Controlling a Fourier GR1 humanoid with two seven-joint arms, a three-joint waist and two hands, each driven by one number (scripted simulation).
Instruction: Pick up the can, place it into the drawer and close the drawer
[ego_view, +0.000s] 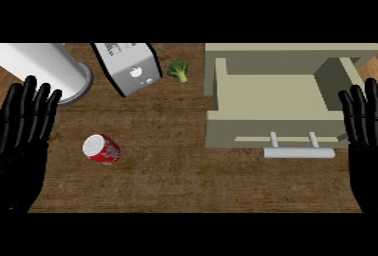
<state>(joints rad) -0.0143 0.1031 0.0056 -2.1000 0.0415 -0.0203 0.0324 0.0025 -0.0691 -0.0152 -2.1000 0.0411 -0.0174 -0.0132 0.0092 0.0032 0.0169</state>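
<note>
One red cylindrical metal can (102, 149) stands on the brown wooden desk (184, 180), left of the single beige drawer (269, 95), which is open. Both hands, left (26, 125) and right (363, 125), rest at the edges with straight fingers, holding nothing. The left hand, nearer, should approach the can from its side.

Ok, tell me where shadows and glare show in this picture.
Head view: light is even; the can casts only a faint shadow on the counter; the open drawer has darker inner walls; the toaster shows no strong glare; both black hands, left and right, read nearly featureless.
</note>
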